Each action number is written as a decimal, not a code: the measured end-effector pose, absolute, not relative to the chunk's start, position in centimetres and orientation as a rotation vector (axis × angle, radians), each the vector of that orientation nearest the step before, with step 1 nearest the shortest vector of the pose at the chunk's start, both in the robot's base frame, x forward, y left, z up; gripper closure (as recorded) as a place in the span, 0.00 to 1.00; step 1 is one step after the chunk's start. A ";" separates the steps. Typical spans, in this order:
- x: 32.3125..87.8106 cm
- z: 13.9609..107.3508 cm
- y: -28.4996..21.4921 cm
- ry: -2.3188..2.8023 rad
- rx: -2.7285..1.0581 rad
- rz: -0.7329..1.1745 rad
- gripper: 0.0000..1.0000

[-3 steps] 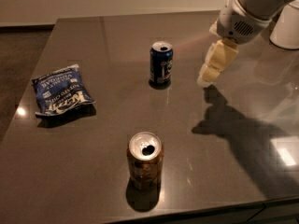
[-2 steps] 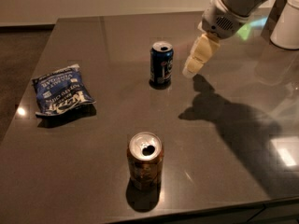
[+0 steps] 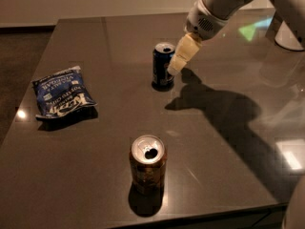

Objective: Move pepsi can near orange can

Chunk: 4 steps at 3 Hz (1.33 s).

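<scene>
Noting pepsi can (image 3: 162,66) standing upright at far-middle of the surface (image 3: 228,142), well away from every edge. Seeing the tool (image 3: 174,68) hanging just beside the can's right side, level with its upper half; contact unclear, but fully parted. Finding orange can (image 3: 148,168) upright near the front edge, well apart from the pepsi can, with open surface between. Spotting chip bag (image 3: 62,92) lying flat toward the left edge.

Likely an office break room (or a robot lab): dark glossy surface (image 3: 90,175), plain wall (image 3: 119,4) behind the pepsi can (image 3: 162,67), chip bag (image 3: 63,92) left of it, end effector (image 3: 174,68) just right of it.
</scene>
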State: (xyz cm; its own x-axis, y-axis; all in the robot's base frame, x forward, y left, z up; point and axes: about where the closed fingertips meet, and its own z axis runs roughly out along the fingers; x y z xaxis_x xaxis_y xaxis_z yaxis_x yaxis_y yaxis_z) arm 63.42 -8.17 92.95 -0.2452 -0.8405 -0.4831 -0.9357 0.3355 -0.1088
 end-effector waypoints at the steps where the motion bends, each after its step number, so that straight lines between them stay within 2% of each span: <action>1: 64.0 91.8 -6.7 2.136 -1.559 0.315 0.00; 3: 64.4 90.7 -5.0 2.102 -1.565 0.378 0.00; 4: 64.2 90.6 -4.4 2.078 -1.578 0.418 0.18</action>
State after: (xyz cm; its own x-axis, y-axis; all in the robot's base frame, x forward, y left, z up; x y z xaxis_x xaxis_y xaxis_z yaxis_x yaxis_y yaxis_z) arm 64.19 -4.39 90.60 -0.2085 -0.8063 -0.5535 -0.9576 0.2834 -0.0521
